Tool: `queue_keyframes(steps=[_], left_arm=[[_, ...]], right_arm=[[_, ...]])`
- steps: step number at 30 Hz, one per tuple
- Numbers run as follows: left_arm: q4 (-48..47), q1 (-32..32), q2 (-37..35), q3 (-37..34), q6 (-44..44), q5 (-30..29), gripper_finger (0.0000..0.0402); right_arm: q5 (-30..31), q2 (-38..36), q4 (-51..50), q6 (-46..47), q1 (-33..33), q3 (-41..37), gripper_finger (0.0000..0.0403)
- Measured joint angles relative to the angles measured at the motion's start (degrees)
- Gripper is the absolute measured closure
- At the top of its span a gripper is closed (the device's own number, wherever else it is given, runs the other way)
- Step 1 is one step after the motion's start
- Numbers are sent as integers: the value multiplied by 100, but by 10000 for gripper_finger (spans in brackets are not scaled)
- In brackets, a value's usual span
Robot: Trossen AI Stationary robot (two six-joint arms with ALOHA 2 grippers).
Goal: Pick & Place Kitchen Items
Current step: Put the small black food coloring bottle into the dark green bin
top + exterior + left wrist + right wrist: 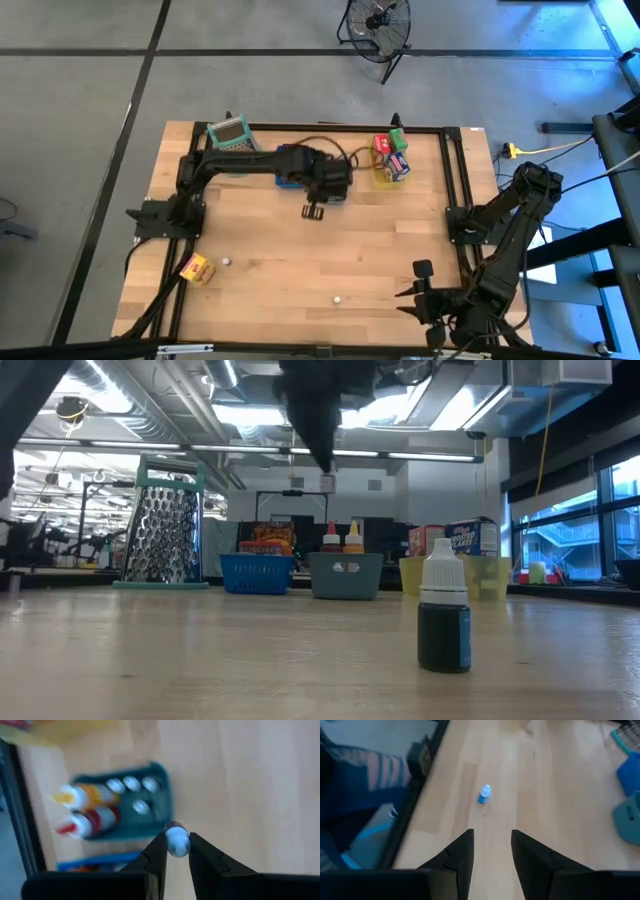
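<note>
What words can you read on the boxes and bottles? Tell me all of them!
"FROSTED FLAKES", only roughly legible: on the blue-and-white carton at the far edge in the low view.
Red-orange packet in the blue tray: print too blurred to read.
Small dropper bottle: blue label, no readable text.
Yellow carton in the high view: too small to read.

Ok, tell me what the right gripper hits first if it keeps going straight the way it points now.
Probably the small white-capped bottle standing on the bare wooden table. The right gripper is open and empty, and nothing lies between it and the bottle. The bottle sits slightly to one side of its line, so it might just pass it.
</note>
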Motion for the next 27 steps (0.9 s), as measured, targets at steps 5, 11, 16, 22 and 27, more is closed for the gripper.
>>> queue_keyframes(steps=[5,11,16,22,27], left_arm=[[690,467,-1,-445,502,248,348],[1469,881,3,-1165,735,329,348],[1668,1040,3,-1509,736,401,348],[1875,1069,3,-1525,296,436,348],[2002,1010,3,-1525,-554,440,348]], right_arm=[[1,0,347,5,140,0,270],[46,117,510,-18,232,0,270],[48,267,509,-25,231,0,270],[51,313,519,164,231,0,270],[61,313,631,163,231,0,270]])
